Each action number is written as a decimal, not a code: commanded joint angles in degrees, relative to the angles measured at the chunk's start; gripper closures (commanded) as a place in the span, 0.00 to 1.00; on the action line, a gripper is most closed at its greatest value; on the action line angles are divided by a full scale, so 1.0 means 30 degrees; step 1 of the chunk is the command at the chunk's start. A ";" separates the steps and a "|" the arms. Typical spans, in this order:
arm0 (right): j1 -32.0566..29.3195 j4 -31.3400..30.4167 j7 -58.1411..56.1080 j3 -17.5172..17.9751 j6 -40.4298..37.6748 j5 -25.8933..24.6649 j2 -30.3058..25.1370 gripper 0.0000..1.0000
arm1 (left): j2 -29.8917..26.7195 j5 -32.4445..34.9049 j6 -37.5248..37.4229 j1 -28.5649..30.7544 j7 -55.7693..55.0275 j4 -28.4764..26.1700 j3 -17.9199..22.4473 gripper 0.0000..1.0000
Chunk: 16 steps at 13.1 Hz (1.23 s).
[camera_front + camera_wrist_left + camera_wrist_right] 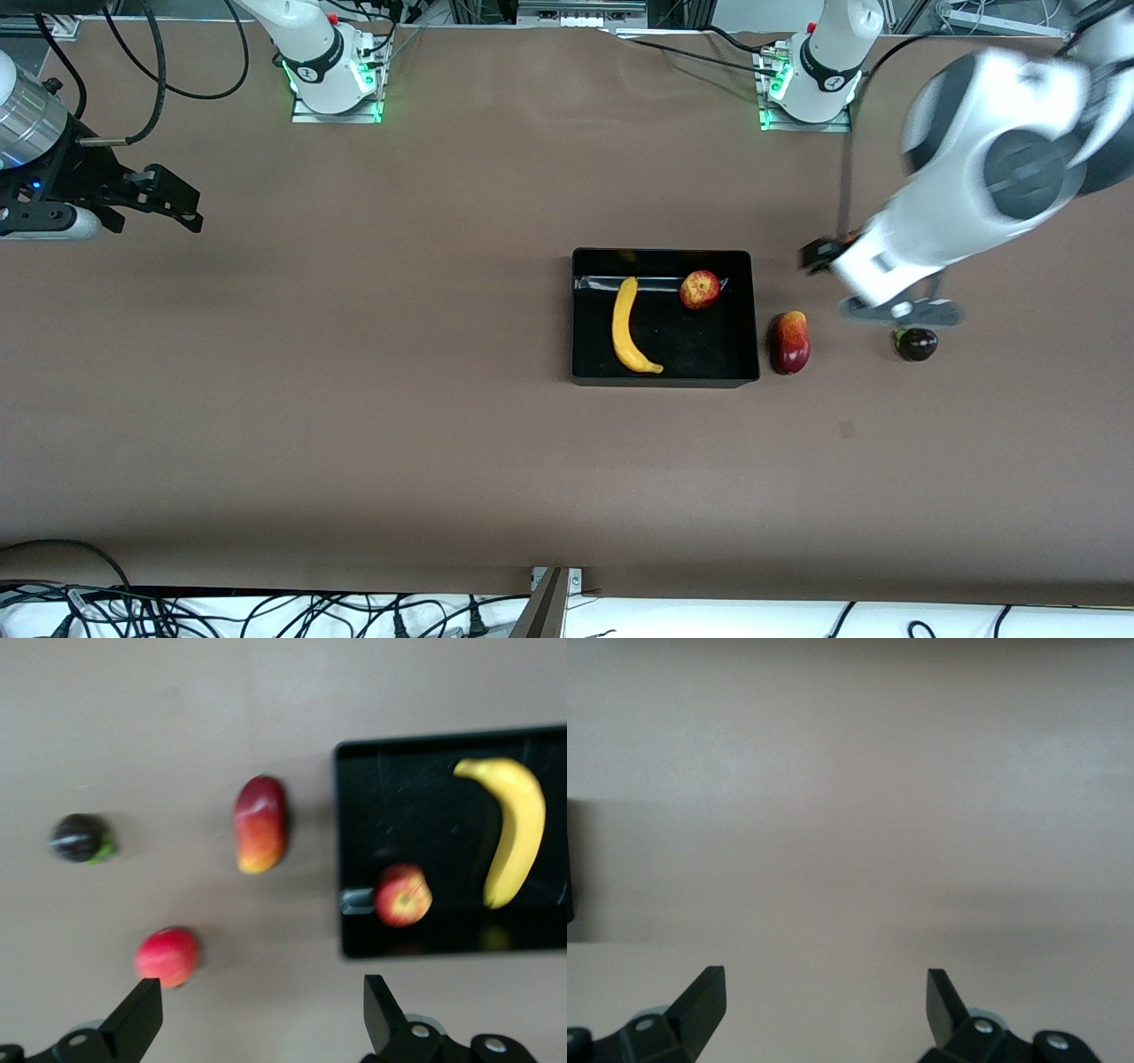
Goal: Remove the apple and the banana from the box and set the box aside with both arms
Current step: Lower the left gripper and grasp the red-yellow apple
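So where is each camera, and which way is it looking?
Front view: high up across the table, facing both arm bases; it sees the shallow black box, the open right gripper and the left arm.
Left wrist view: on the left arm, looking down past its open left gripper at the box and loose fruit.
Right wrist view: on the right arm, looking down past its right gripper at bare brown table.
Shared: front and left wrist views both show the long yellow banana.

Two white jointed arms, grey joint caps, black cables; bases lit green. Left gripper point(257, 1019) and right gripper point(824, 1010): black wedge fingers, silver screws just above the claw.
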 commanded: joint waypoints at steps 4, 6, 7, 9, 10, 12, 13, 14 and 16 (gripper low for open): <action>-0.0017 0.0273 0.0243 0.0058 -0.0279 -0.0091 0.0047 0.00 | 0.2091 -0.0275 0.4596 -0.2758 -0.3434 -0.2742 0.0103 0.00; -0.0018 0.0273 0.0243 0.0058 -0.0279 -0.0091 0.0047 0.00 | 0.2002 -0.0158 0.7348 -0.3316 -0.4956 -0.5147 0.0103 0.00; -0.0018 0.0273 0.0243 0.0058 -0.0250 -0.0091 0.0047 0.00 | 0.2060 -0.0128 0.8666 -0.3580 -0.5835 -0.6115 0.0103 0.00; -0.0018 0.0273 0.0214 0.0058 -0.0279 -0.0091 0.0018 0.00 | 0.2235 -0.0098 1.0895 -0.3963 -0.6926 -0.7873 0.0103 0.00; -0.0018 0.0273 0.0243 0.0029 -0.0279 -0.0091 0.0047 0.00 | 0.2381 -0.0098 1.2298 -0.3964 -0.7014 -0.8752 0.0103 0.00; -0.0018 0.0273 0.0243 0.0058 -0.0279 -0.0091 0.0047 0.00 | 0.2470 -0.0098 1.3540 -0.3993 -0.7249 -0.9696 0.0103 0.00; -0.0018 0.0273 0.0243 0.0058 -0.0279 -0.0091 0.0047 0.00 | 0.2442 -0.0098 1.3572 -0.3993 -0.7366 -0.9931 0.0103 0.00; 0.0011 0.0273 0.0243 0.0058 -0.0279 -0.0091 0.0047 0.00 | 0.2499 -0.0098 1.3572 -0.4022 -0.7425 -1.0049 0.0103 0.00; 0.0012 0.0273 0.0214 0.0058 -0.0279 -0.0091 0.0018 0.00 | 0.2704 -0.0098 1.3601 -0.4373 -0.7863 -1.0021 0.0103 0.00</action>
